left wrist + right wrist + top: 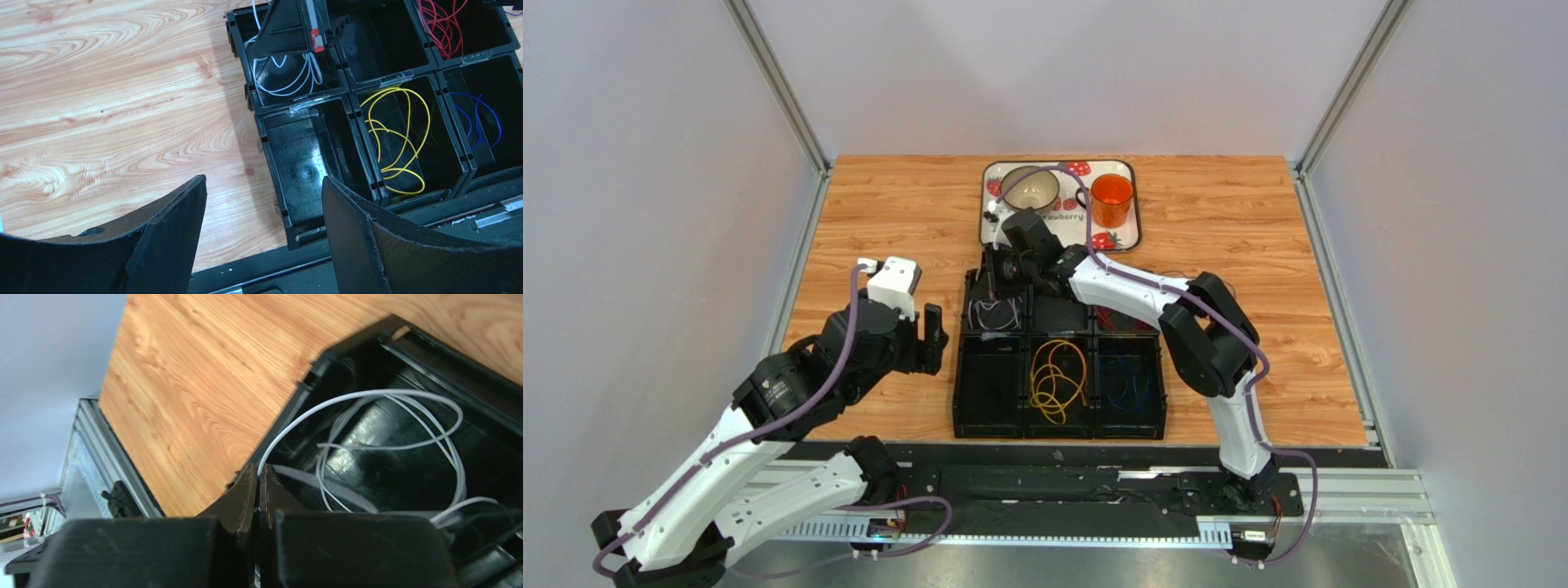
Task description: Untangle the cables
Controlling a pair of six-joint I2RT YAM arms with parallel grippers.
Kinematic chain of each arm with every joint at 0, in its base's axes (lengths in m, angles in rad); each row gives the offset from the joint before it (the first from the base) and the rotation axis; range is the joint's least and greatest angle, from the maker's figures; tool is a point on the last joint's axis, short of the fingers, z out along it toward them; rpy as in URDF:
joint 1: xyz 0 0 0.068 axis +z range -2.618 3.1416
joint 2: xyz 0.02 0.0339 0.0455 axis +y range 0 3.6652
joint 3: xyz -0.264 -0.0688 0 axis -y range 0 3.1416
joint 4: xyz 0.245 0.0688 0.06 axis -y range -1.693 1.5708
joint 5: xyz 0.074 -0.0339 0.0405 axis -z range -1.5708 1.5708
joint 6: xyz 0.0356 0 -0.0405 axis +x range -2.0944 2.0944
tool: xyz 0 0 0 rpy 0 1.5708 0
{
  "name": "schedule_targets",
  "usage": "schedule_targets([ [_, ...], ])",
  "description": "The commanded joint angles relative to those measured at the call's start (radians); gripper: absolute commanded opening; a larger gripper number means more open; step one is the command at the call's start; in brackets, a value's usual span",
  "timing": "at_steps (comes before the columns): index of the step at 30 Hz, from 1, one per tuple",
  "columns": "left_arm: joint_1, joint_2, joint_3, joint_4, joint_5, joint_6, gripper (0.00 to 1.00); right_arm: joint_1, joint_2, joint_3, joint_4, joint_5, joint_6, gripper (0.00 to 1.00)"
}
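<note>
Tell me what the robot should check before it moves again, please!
1. Right end effector shut on the thin white cable: ok.
2. White cable's loops lying in the far-left compartment of the black plastic six-compartment bin: ok.
3. Left end effector open, empty, beside the bin: ok.
4. Thin yellow cable, thin blue cable and thin red cable each in a separate compartment: ok.
5. White cable free of knots: cannot tell.

From my station I see a wood-grain table (891, 221) boxed in by plain pale grey walls (646, 184). Aluminium posts (775, 80) rise at its far corners, a metal rail (1369, 496) runs along the near edge, and the light is soft and even.
</note>
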Motion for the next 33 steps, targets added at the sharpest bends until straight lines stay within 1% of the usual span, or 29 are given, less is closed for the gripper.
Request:
schedule_targets([
  [1, 0.005, -0.009, -0.004, 0.016, 0.007, 0.009, 0.77, 0.002, 0.001, 0.028, -0.037, 0.062, -0.017, 0.00],
  [11, 0.005, -0.004, -0.004, 0.016, 0.007, 0.009, 0.77, 0.014, -0.011, 0.037, -0.076, 0.028, -0.032, 0.00],
  [12, 0.005, -0.004, -0.004, 0.016, 0.007, 0.009, 0.77, 0.017, -0.011, 0.046, -0.089, 0.028, -0.037, 0.01],
  [13, 0.005, -0.003, -0.004, 0.016, 0.007, 0.009, 0.77, 0.020, -0.013, 0.054, -0.116, 0.039, -0.043, 0.04],
  [14, 0.005, -0.003, -0.004, 0.016, 0.005, 0.009, 0.77, 0.028, -0.016, 0.062, -0.130, 0.045, -0.049, 0.11],
  [16, 0.005, -0.001, -0.004, 0.016, 0.005, 0.009, 0.77, 0.039, -0.022, 0.075, -0.162, 0.067, -0.063, 0.18],
  [17, 0.005, 0.000, -0.004, 0.016, 0.005, 0.008, 0.77, 0.043, -0.027, 0.080, -0.173, 0.076, -0.066, 0.24],
  [19, 0.005, 0.000, -0.004, 0.018, 0.004, 0.008, 0.77, 0.052, -0.028, 0.091, -0.205, 0.102, -0.079, 0.29],
  [23, 0.005, 0.003, -0.004, 0.015, 0.002, 0.008, 0.77, 0.066, -0.044, 0.114, -0.264, 0.140, -0.097, 0.31],
  [27, 0.005, 0.005, -0.004, 0.015, -0.001, 0.006, 0.77, 0.077, -0.056, 0.146, -0.371, 0.199, -0.108, 0.34],
  [30, 0.005, 0.008, -0.002, 0.015, -0.005, 0.008, 0.77, 0.079, -0.054, 0.180, -0.458, 0.263, -0.115, 0.41],
  [31, 0.005, 0.008, 0.000, 0.015, -0.007, 0.009, 0.77, 0.080, -0.051, 0.189, -0.481, 0.301, -0.118, 0.46],
  [33, 0.005, 0.014, 0.000, 0.016, -0.019, 0.008, 0.77, 0.079, -0.041, 0.219, -0.544, 0.321, -0.137, 0.48],
])
